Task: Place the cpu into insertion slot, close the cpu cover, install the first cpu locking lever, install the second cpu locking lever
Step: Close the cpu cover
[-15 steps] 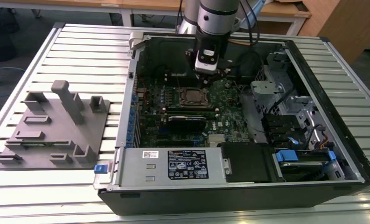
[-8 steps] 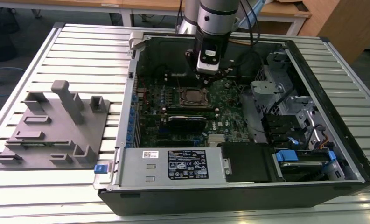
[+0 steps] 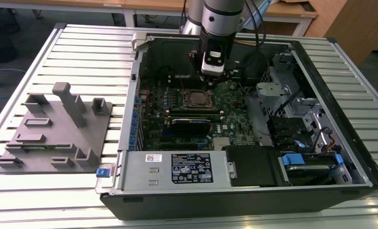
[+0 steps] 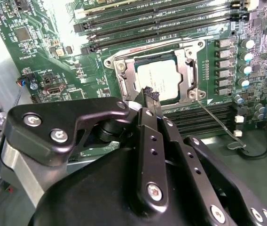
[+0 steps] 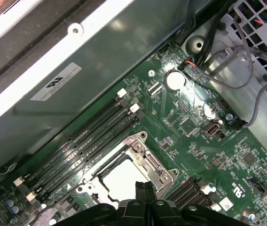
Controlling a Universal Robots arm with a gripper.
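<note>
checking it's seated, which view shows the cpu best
The second wrist view: the cpu lies close and evenly lit, its silver top framed by the cpu cover. In the first wrist view glare whitens it and the gripper overlaps one edge. The exterior view shows it far off.

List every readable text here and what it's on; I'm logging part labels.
Black label on the power supply: too small to read.
White label beside it: too small to read.
White sticker on the case wall: unreadable.
Print on the cpu: unreadable.
Nothing can be quoted.
</note>
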